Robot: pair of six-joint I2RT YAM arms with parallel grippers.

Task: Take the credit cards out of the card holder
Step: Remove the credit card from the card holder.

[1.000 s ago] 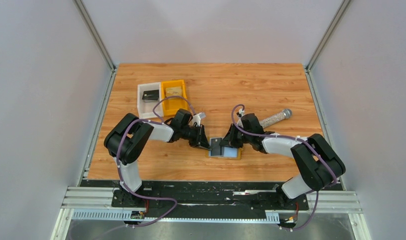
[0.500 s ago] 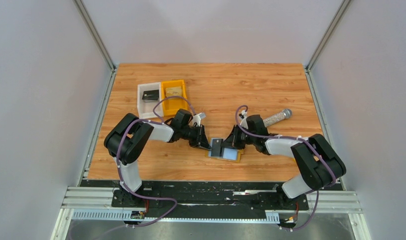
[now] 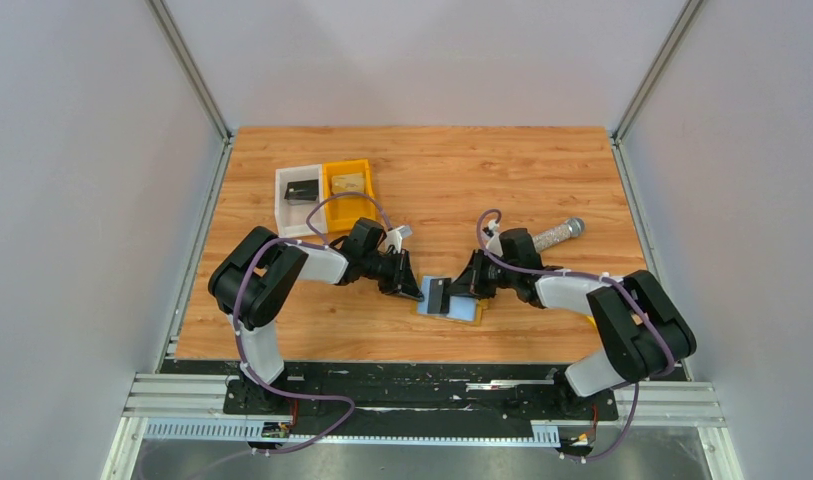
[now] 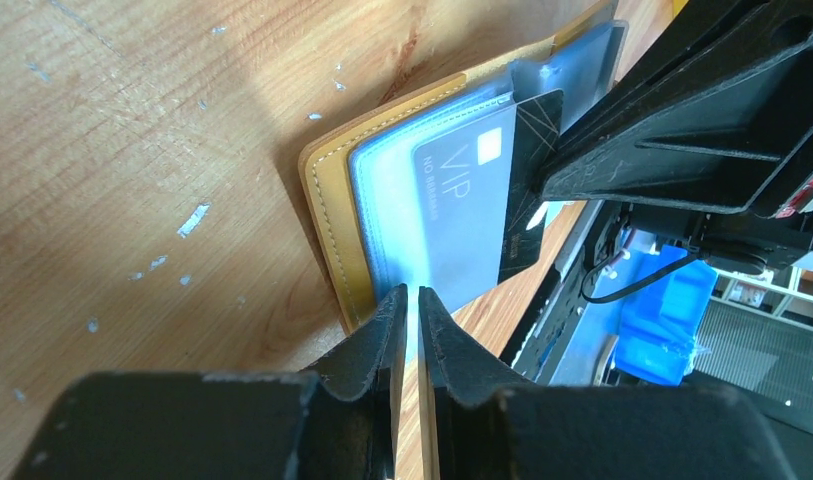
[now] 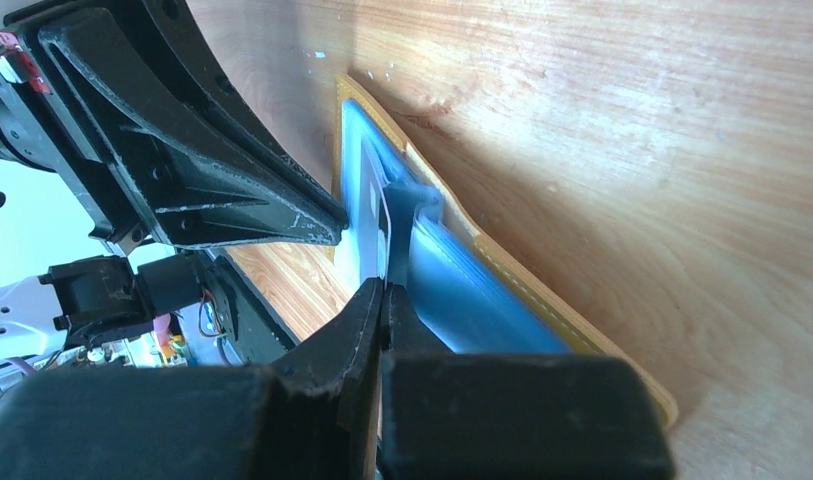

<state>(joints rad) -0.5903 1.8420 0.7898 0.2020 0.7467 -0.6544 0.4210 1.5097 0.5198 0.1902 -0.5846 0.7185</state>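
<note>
From above, the left gripper (image 3: pixel 415 291) and right gripper (image 3: pixel 462 288) meet over a flat mustard-tan folding card holder (image 3: pixel 470 313) with light-blue panels, open between their tips. Left wrist: its fingers pinch the holder's edge, and just beyond them sits a dark-grey plastic VIP card (image 4: pixel 462 200). Right wrist: fingers clamped tight on that card.

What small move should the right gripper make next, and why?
Probably pull the dark card straight away from the left gripper. The right gripper is shut on the card's bare end, while the other end looks greyed, seemingly under clear plastic of the card holder. The left gripper pinches the holder's opposite edge, so the holder should not slide along.
</note>
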